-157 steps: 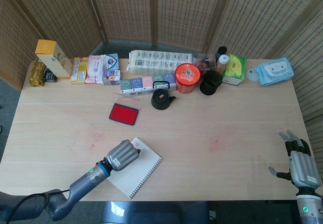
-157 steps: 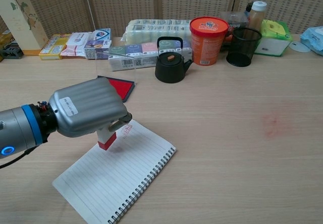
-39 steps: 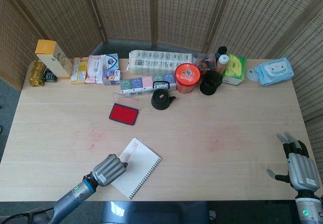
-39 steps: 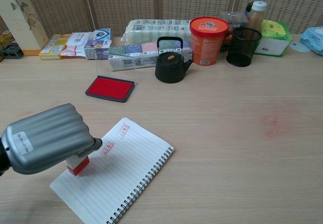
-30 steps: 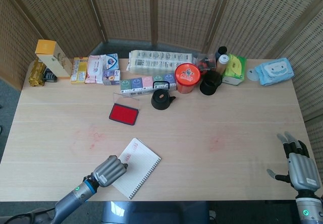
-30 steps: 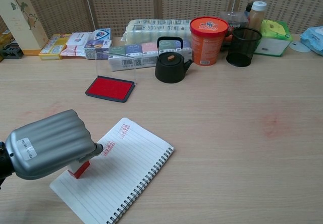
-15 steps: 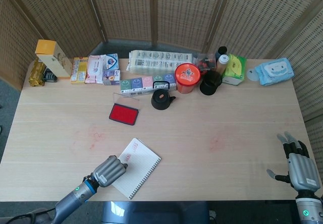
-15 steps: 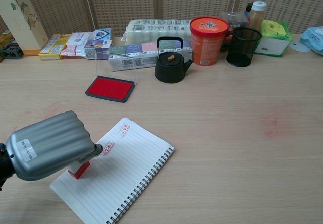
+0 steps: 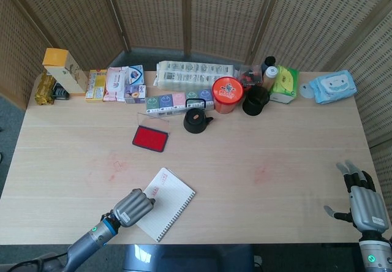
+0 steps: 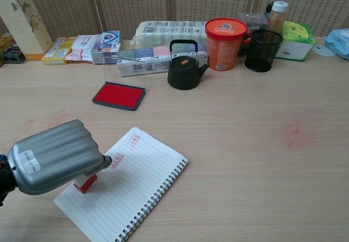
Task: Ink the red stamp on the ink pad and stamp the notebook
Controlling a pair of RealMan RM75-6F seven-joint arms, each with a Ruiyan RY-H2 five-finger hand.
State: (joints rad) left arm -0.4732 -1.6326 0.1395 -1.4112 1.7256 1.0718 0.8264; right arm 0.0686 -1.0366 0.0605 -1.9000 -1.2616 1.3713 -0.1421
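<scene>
Near the front edge of the table (image 9: 245,155), on its left side, the left hand (image 10: 52,164) grips the red stamp (image 10: 85,182) with its fingers curled around it. The stamp's red base presses on the near-left part of the notebook (image 10: 131,185), a lined spiral-bound pad lying at an angle with its wire binding along the right edge. 2 red stamp marks (image 10: 124,150) show on the page, 1 near the far corner and 1 just beside the hand. In the head view the same hand (image 9: 133,206) covers the notebook's (image 9: 171,201) left corner, and the stamp is hidden beneath it.

Beyond the notebook, well apart from it, the ink pad (image 10: 119,95) lies open with its red surface up and its clear lid (image 10: 124,68) standing upright behind.

At the table's near-right corner the right hand (image 9: 362,201) hangs beside the edge with fingers spread, holding nothing, far from the notebook.

Along the back of the table stand a black kettle (image 10: 185,66), a red tub (image 10: 222,35), a black mesh cup (image 10: 263,50) and a row of boxes and packets (image 10: 92,47).
</scene>
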